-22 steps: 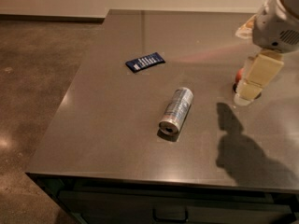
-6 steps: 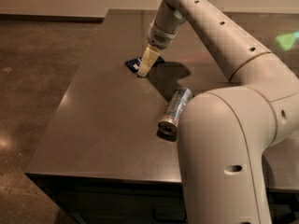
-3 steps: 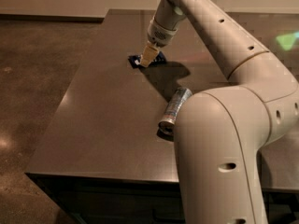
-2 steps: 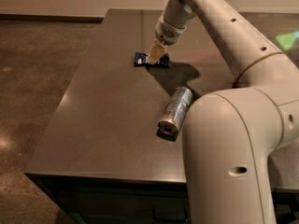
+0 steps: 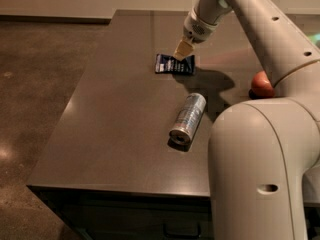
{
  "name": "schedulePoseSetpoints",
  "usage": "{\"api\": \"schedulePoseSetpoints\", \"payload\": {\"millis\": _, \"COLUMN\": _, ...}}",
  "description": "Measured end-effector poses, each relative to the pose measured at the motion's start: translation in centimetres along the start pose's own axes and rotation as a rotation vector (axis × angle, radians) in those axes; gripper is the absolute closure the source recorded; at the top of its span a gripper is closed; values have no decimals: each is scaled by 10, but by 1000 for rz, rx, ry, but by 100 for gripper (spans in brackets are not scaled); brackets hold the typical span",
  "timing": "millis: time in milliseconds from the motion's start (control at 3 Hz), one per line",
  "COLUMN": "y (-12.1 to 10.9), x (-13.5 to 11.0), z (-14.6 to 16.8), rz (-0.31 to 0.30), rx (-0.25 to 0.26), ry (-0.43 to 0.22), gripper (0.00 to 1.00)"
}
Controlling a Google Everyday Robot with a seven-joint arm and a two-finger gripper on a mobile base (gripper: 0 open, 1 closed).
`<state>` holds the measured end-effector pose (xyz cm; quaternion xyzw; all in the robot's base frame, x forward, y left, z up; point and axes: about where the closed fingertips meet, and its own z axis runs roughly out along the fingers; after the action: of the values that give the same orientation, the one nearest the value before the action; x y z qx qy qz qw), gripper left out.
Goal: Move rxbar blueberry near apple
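The rxbar blueberry (image 5: 173,64), a flat navy wrapper with white lettering, is at the back middle of the dark table (image 5: 110,129). My gripper (image 5: 182,49) reaches down from the upper right and is shut on the bar's upper right edge, holding it just off the surface. The red apple (image 5: 261,84) sits to the right, partly hidden behind my arm (image 5: 260,29). The bar is about a can's length to the left of the apple.
A silver drink can (image 5: 188,118) lies on its side in the table's middle, in front of the bar. The robot's large white body (image 5: 260,174) fills the lower right. The table's left edge drops to a brown floor (image 5: 40,84).
The gripper came down on the bar at the table's back left, closed on it, and has carried it to the right, toward the apple. The can has not moved.
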<state>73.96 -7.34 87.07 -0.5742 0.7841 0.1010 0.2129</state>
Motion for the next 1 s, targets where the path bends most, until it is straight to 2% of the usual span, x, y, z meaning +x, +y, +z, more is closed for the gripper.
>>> {"api": "schedulePoseSetpoints", "payload": {"millis": 667, "y": -14, "x": 27, "z": -24, "rz": 40, "rx": 40, "ry": 27, "gripper": 100}}
{"api": "schedulePoseSetpoints", "payload": {"millis": 1000, "y": -21, "x": 51, "z": -33, "rz": 72, "rx": 49, "ry": 64, "gripper": 100}}
